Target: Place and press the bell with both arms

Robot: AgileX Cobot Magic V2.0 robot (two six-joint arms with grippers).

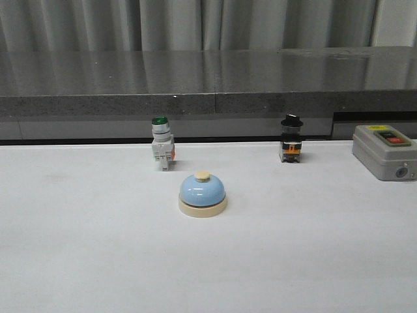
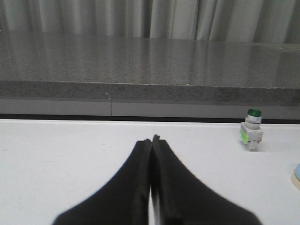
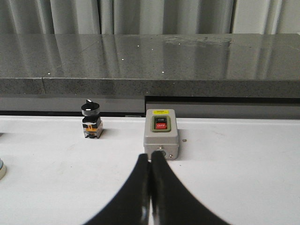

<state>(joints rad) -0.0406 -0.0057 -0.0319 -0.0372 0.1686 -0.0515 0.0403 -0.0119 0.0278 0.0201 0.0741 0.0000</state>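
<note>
The light-blue bell (image 1: 202,193) with cream base and cream top button stands upright on the white table, near the middle. A sliver of it shows at the edge of the left wrist view (image 2: 296,174) and of the right wrist view (image 3: 2,168). Neither arm shows in the front view. My left gripper (image 2: 151,139) is shut and empty, well above the table, well to the left of the bell. My right gripper (image 3: 150,157) is shut and empty, well above the table, well back from the grey switch box and well to the right of the bell.
A green-capped white pushbutton (image 1: 161,143) stands behind the bell to the left, also in the left wrist view (image 2: 251,130). A black-capped switch (image 1: 290,139) stands back right (image 3: 91,120). A grey on/off box (image 1: 384,151) sits far right (image 3: 161,133). A dark stone ledge (image 1: 208,91) runs behind the table.
</note>
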